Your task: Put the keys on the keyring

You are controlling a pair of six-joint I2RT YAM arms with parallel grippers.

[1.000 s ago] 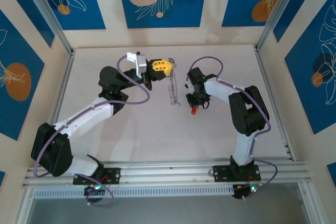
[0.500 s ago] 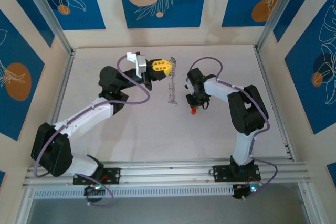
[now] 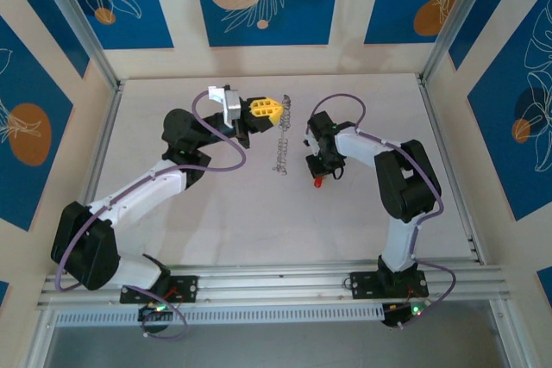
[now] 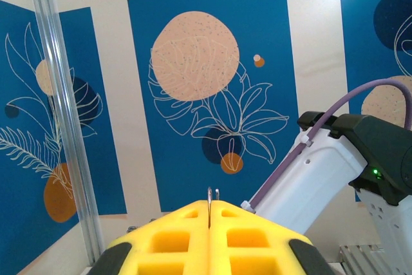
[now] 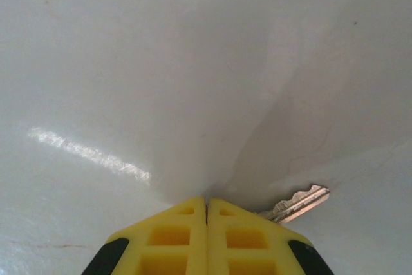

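Your left tool (image 3: 279,108) pinches the keyring (image 3: 281,148), which dangles mid-surface toward the far edge. Your right tool (image 5: 206,201) is closed by the key (image 5: 297,201), just right of it; I can't tell if it grips. This looks like key pickup: next, confirm hold, lift, thread.

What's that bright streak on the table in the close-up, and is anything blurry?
Right wrist view: the streak is reflected glare on the table; a soft shadow fans up from the right gripper; the key looks sharp. Top view: even light.
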